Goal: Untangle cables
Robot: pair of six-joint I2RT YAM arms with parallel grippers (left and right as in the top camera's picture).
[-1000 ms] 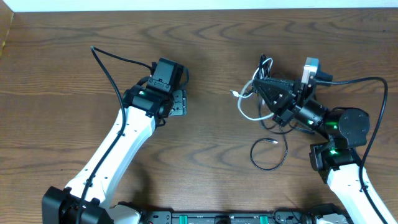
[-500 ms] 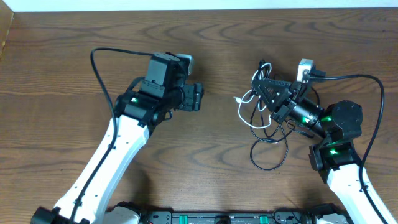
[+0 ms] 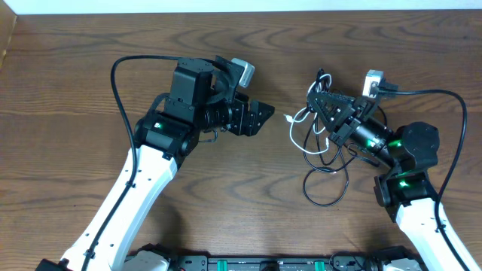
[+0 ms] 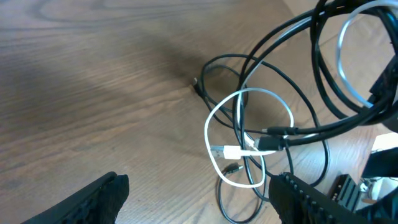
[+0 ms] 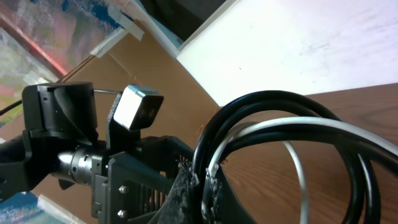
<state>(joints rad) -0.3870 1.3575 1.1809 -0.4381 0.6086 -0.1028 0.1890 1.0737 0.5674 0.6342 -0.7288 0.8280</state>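
The cables (image 3: 310,139) are a tangle of thin black cords and one white cord (image 3: 296,126) at the table's right middle, with a black loop (image 3: 324,192) trailing toward the front. My right gripper (image 3: 316,100) is shut on the top of the bundle and holds it up; in the right wrist view its fingertips (image 5: 214,186) pinch black and white strands (image 5: 280,118). My left gripper (image 3: 260,114) is open, pointing right, a short gap left of the tangle. In the left wrist view, the white loop and its plug (image 4: 227,151) lie ahead between the spread fingers (image 4: 102,196).
The brown wooden table (image 3: 75,90) has its back edge against a white wall. A thick black arm cable (image 3: 124,83) arcs off the left arm, and another (image 3: 452,128) off the right arm. The arm bases stand along the front edge.
My left arm has swung right and turned its open gripper toward the tangle, closing most of the gap. The right gripper has kept its hold on the bundle, shifting slightly.
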